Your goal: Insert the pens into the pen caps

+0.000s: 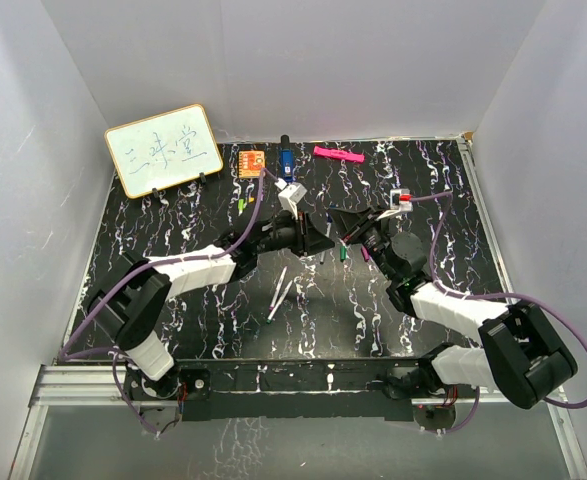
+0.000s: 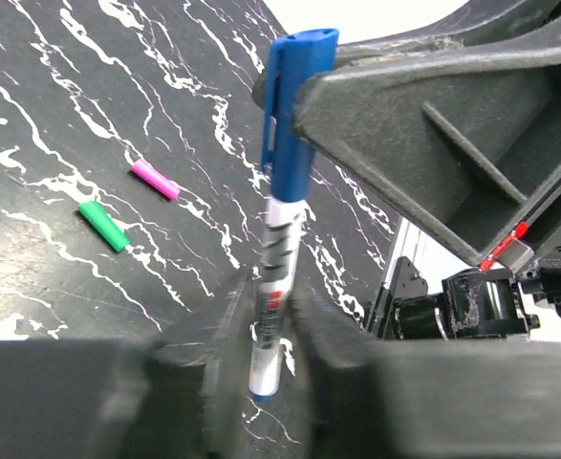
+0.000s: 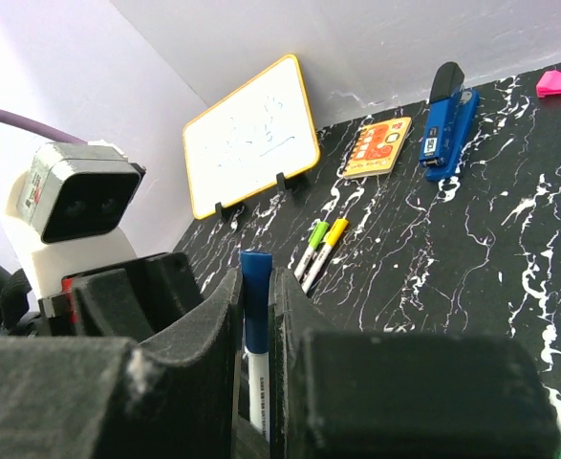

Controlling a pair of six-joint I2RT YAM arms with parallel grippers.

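1. Left tool [image 2: 269, 335]: low in the left wrist view. Its jaws are closed onto the white barrel of a pen [image 2: 278, 249], with the pads against both sides of the lower barrel. The pen stands near upright, leaning slightly toward the upper right of the frame.

2. Right tool [image 3: 257, 325]: bottom centre of the right wrist view. Its jaws are closed tight on the blue cap [image 2: 290, 105], which sits over the top end of that pen. In the left wrist view the right tool's fingers come in from the upper right and clamp the cap.

3. Both tools meet at the centre of the top view, above the bench [image 1: 173, 220], with pen and cap between them.

4. Loose items on the bench:
- Two white pens [image 1: 281, 290] lie close together, just below and left of centre in the top view.
- A green cap [image 2: 103, 226] and a pink cap [image 2: 155, 179] lie near each other but apart, at the left of the left wrist view.
- A green-tipped pen [image 3: 309, 251] and a yellow-tipped pen [image 3: 323, 253] lie side by side at the centre of the right wrist view.

5. Along the upper edge of the bench in the top view, left to right: whiteboard [image 1: 163, 150], orange block [image 1: 252, 162], blue stapler [image 1: 286, 163], pink bar [image 1: 337, 154].
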